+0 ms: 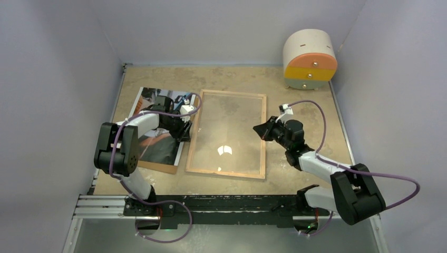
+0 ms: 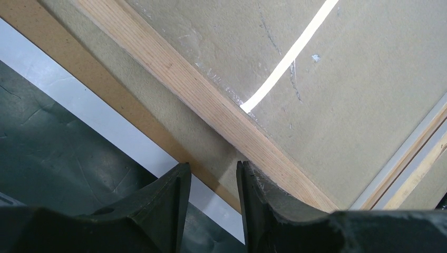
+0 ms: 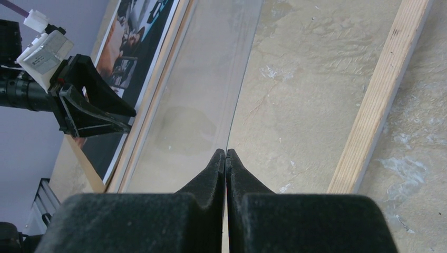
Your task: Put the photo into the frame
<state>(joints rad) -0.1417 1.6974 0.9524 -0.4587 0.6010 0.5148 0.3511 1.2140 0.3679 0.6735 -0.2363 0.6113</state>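
The frame (image 1: 226, 174) lies in the middle of the table with its wood-coloured rear face up. Its rails show in the left wrist view (image 2: 200, 89) and the right wrist view (image 3: 379, 105). The photo (image 1: 161, 147) lies to its left on a brown hardboard sheet (image 1: 158, 167), partly under my left arm. My left gripper (image 1: 184, 129) is open over the gap between photo (image 2: 52, 147) and frame, one finger above each, holding nothing (image 2: 213, 174). My right gripper (image 1: 257, 129) is shut on the thin edge of the clear glass pane (image 3: 232, 105), over the frame's right side.
A round white cabinet with orange and yellow drawers (image 1: 310, 58) stands at the back right corner. Grey walls close in the table on three sides. A metal rail (image 1: 105, 203) runs along the near edge by the arm bases.
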